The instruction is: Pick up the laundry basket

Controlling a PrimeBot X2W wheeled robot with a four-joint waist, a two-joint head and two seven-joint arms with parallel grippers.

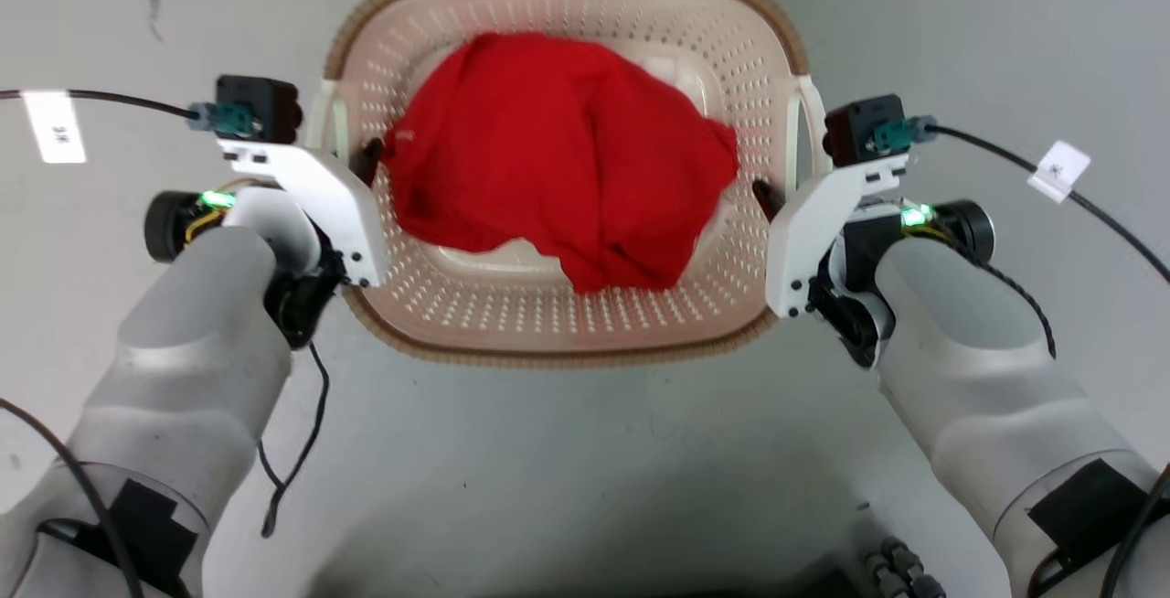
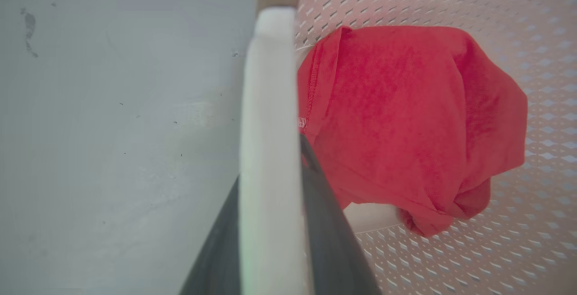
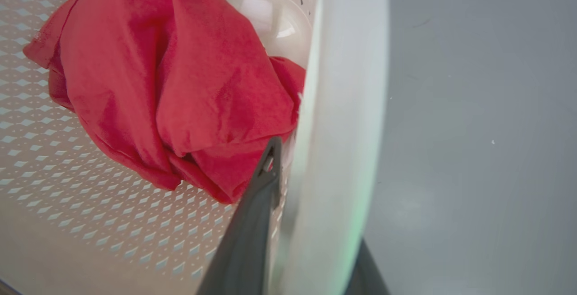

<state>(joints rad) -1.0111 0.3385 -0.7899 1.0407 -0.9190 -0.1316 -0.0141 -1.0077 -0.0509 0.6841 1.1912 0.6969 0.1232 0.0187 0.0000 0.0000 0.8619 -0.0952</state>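
Observation:
The cream laundry basket (image 1: 548,315), with perforated walls and a brown woven-look rim, lies between my two arms and holds a crumpled red cloth (image 1: 567,154). My left gripper (image 1: 352,154) straddles the white left handle (image 1: 334,122). In the left wrist view one dark finger (image 2: 324,223) lies inside the wall and the other outside, both tight against the handle (image 2: 270,105). My right gripper (image 1: 786,186) grips the right handle (image 1: 804,136) the same way. The right wrist view shows a finger (image 3: 257,205) pressed beside the handle (image 3: 342,105) and the cloth (image 3: 171,74).
Grey floor (image 1: 585,470) surrounds the basket. Black cables run from each wrist camera, with white tags at the left (image 1: 55,127) and right (image 1: 1058,168). Another cable hangs under my left forearm (image 1: 302,452). Dark parts of my base (image 1: 896,571) show at the bottom.

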